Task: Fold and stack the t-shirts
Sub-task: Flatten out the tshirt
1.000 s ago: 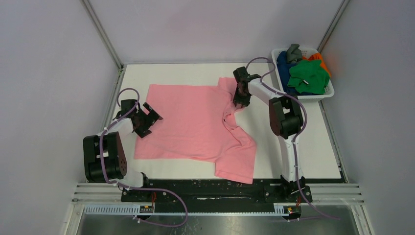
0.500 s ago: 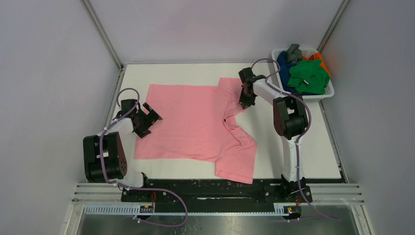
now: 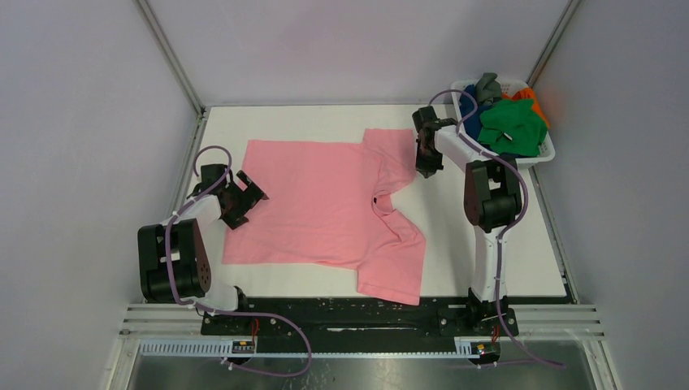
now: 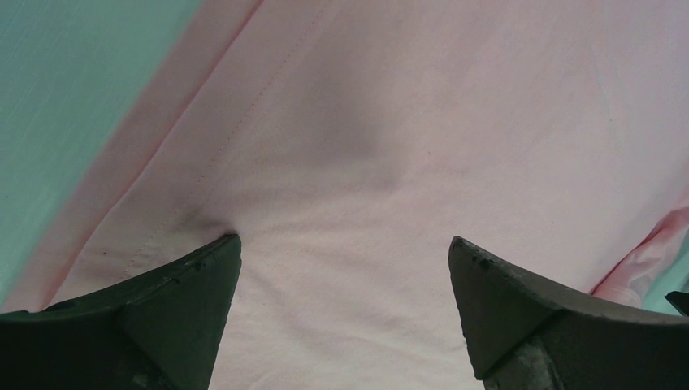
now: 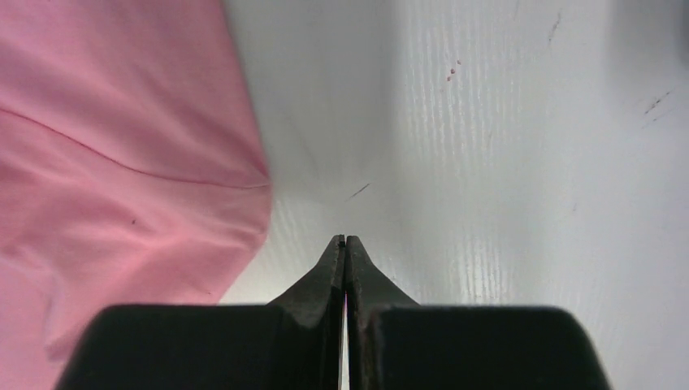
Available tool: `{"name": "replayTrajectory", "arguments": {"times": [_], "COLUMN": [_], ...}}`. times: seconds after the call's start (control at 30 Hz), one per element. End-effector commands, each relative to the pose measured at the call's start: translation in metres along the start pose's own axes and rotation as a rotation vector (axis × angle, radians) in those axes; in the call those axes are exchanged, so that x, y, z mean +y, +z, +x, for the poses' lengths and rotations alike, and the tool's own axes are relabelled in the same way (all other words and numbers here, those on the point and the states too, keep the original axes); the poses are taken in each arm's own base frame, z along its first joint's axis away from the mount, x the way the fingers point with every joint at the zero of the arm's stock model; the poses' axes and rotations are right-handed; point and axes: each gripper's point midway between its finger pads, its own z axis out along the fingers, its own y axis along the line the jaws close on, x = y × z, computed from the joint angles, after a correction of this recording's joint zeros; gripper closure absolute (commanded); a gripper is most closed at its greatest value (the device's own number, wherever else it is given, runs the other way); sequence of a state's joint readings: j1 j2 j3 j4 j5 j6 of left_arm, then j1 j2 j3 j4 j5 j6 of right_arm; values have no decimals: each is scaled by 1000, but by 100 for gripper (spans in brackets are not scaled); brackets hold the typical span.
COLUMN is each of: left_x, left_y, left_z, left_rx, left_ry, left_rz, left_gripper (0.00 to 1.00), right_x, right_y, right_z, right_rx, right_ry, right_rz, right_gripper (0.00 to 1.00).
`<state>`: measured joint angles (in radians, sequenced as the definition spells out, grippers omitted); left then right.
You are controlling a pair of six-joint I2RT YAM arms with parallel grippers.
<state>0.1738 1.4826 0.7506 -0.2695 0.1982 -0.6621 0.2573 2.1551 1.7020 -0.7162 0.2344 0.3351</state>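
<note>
Here we see the left pincer (image 4: 343,241) released wide over the light pink cloth t-shirt (image 3: 325,203), which both wrist views cut off; the right pincer (image 5: 345,240) is clenched empty above the white desk (image 5: 487,162).

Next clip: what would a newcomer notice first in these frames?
A pink t-shirt lies spread across the middle of the white table. In the far right corner a white basket holds a bright green shirt atop other colours. The left gripper hangs open over the pink shirt's left edge.
</note>
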Motion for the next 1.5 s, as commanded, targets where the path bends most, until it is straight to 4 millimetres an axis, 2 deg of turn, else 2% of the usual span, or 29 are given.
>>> {"name": "replayTrajectory", "arguments": {"times": [0.0,0.1,0.2,0.3,0.43,0.63,0.87,1.13,1.3,1.47], "left_x": [-4,-6,-7,-7,-7,-7,-7,-5,-4,-2], "left_y": [-2,-1,0,0,0,0,-2,-3,-4,-2], "left_z": [-12,-13,-10,-10,-10,-10,-10,-11,-11,-10], "left_rx": [-39,-33,-23,-23,-23,-24,-26,-31,-36,-27], "left_ry": [24,23,22,22,22,22,23,24,27,26], "left_rz": [-3,5,15,14,16,16,16,3,-3,-12], "left_gripper": [1,1,1,1,1,1,1,1,1,1], "right_x": [6,38,51,58,62,53,53,51,52,40], "right_y": [-29,-30,-26,-17,-6,6,6,6,6,-5], "right_z": [-15,-11,-7,1,17,31,31,33,32,16], "right_rx": [-25,-11,22,56,99,130,135,139,141,106], "right_ry": [-17,68,137,185,190,234,230,208,197,131], "right_rz": [-96,-259,-300,-300,-251,-147,-93,-69,-73,-35], "right_gripper": [99,72,60,55,53,53,55,75,98,100]}}
